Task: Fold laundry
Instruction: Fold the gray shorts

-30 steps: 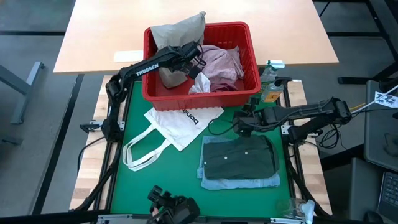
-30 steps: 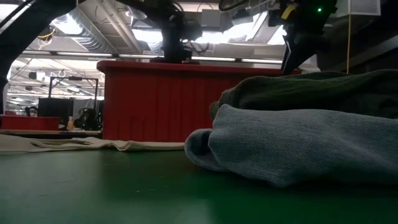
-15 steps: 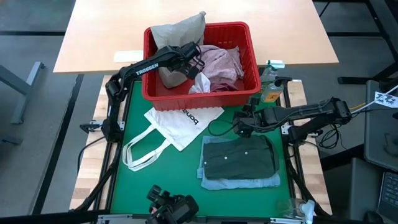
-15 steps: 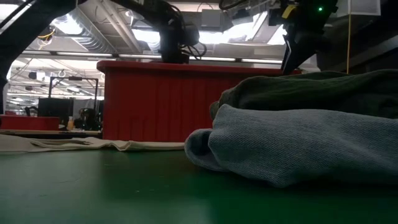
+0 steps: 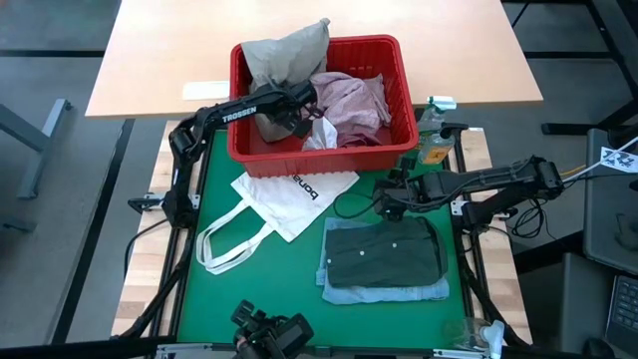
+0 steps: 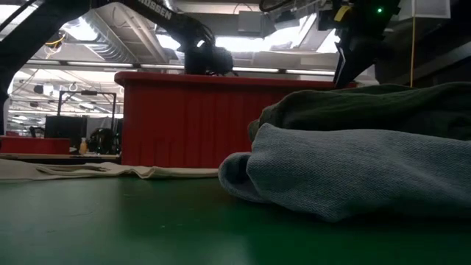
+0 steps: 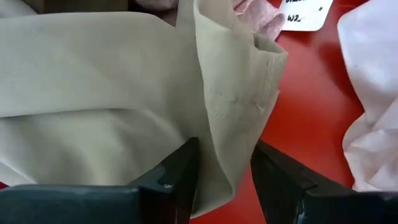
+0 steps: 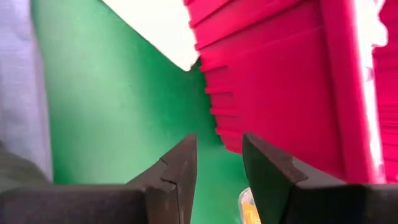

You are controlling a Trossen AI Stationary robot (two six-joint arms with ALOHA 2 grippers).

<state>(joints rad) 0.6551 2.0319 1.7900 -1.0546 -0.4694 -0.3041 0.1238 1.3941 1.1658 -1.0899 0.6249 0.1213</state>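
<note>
Reaching for a fold of the beige garment (image 7: 124, 106) down in the red basket (image 5: 399, 60), the left gripper (image 7: 224, 168) has cloth between its still part-open fingers, so this looks like the pick-up step; next it probably needs a grip and a clean lift clear of the pink garment (image 5: 354, 100). Right gripper (image 5: 389, 204) waits empty, fingers slightly apart, by the folded dark green garment (image 5: 384, 249) on the light blue one (image 5: 384, 292).

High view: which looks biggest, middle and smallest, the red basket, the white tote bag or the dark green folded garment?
1. red basket
2. white tote bag with its handles; without them it looks about level with the garment
3. dark green folded garment
</note>
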